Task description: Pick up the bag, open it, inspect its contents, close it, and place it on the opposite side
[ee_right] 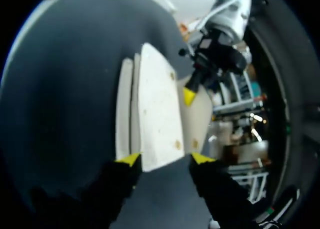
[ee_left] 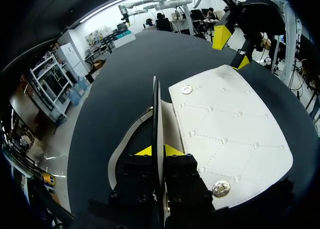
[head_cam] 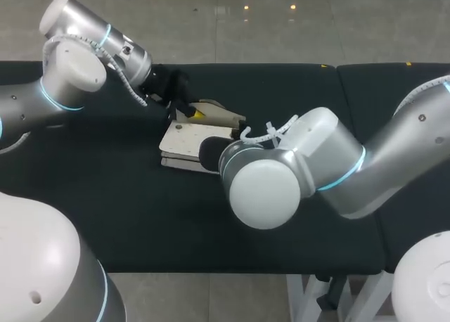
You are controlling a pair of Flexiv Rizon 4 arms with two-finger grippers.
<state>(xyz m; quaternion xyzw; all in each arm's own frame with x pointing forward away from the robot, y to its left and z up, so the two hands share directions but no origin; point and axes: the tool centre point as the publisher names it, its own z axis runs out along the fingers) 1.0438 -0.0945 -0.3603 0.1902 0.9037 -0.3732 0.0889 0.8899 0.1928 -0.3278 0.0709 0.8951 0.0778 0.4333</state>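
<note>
A white quilted bag (head_cam: 184, 140) lies in the middle of the black table (head_cam: 105, 195), its flap (ee_left: 230, 134) with two metal snaps lying flat. My left gripper (ee_left: 161, 150) is shut on a thin upright edge of the bag (ee_left: 156, 109), beside its white strap (ee_left: 122, 141). In the head view its yellow tip (head_cam: 199, 114) shows at the bag's far edge. My right gripper (ee_right: 165, 159) stands open at the opposite end, the flap's corner (ee_right: 157, 114) between its fingers without being gripped. In the head view the right wrist hides that gripper.
The table's dark cloth stretches on all sides of the bag. My right arm's large wrist (head_cam: 271, 178) hangs over the table just right of the bag.
</note>
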